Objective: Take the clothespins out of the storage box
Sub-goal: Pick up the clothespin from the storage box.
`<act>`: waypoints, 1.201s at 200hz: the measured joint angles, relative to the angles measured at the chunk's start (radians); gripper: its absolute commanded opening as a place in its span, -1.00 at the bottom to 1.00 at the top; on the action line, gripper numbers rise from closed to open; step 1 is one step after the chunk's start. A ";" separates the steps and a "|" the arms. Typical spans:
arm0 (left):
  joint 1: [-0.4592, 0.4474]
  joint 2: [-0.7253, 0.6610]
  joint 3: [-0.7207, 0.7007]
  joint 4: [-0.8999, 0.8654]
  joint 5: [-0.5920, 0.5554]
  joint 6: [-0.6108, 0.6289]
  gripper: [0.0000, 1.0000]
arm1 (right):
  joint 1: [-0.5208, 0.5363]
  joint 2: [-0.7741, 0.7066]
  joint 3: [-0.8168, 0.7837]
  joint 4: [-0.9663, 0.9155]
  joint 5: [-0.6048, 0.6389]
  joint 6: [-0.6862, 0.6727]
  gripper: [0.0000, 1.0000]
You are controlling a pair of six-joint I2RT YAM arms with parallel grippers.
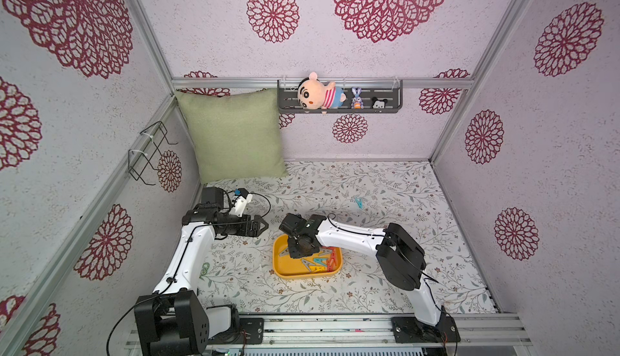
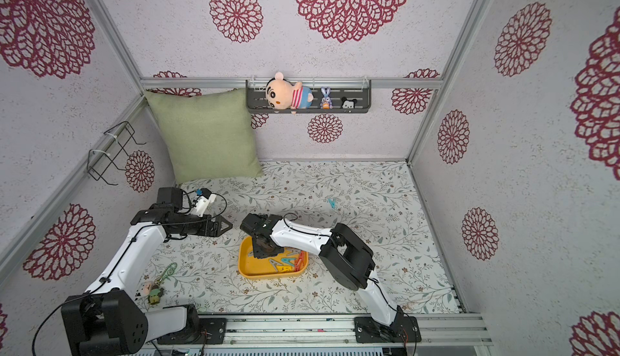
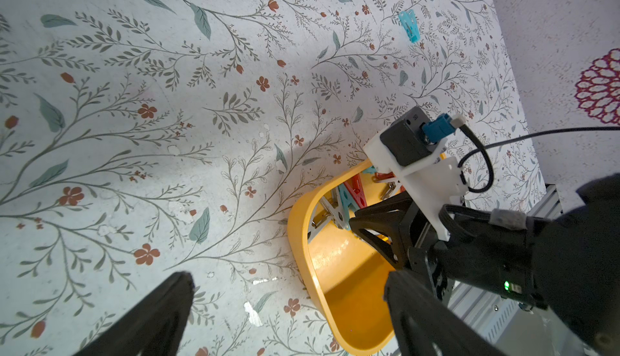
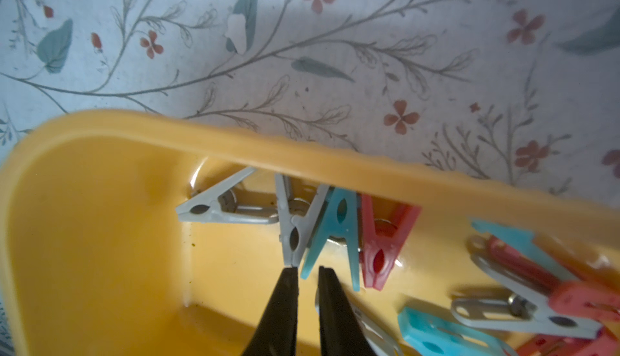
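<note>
The yellow storage box [image 1: 284, 269] [image 2: 252, 267] sits on the floral table near the front and holds several clothespins [image 1: 320, 262] in grey, teal and red. My right gripper [image 4: 307, 270] reaches down inside it. Its fingers stand nearly together on the leg tip of a teal clothespin [image 4: 339, 222]. That one leans on the box wall [image 4: 302, 146] between a grey clothespin [image 4: 291, 233] and a red one [image 4: 382, 237]. My left gripper [image 1: 263, 225] [image 3: 288, 280] hangs open and empty to the left of the box. A lone teal clothespin [image 1: 358, 202] [image 3: 409, 25] lies on the table farther back.
A green pillow [image 1: 231, 136] leans in the back left corner. A dark shelf [image 1: 389, 107] with plush toys hangs on the back wall. A wire rack [image 1: 147, 153] is fixed to the left wall. A keychain charm [image 2: 156, 290] lies front left.
</note>
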 measured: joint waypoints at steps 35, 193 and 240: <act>0.000 0.000 0.000 0.000 0.000 0.000 0.95 | -0.001 0.000 -0.038 0.021 -0.019 0.002 -0.63; 0.000 0.001 0.000 0.000 0.000 0.000 0.95 | -0.036 -0.016 -0.091 0.036 -0.013 0.031 -0.44; 0.000 0.002 0.000 0.000 0.000 0.000 0.95 | -0.036 -0.016 -0.084 0.031 -0.010 0.071 -0.40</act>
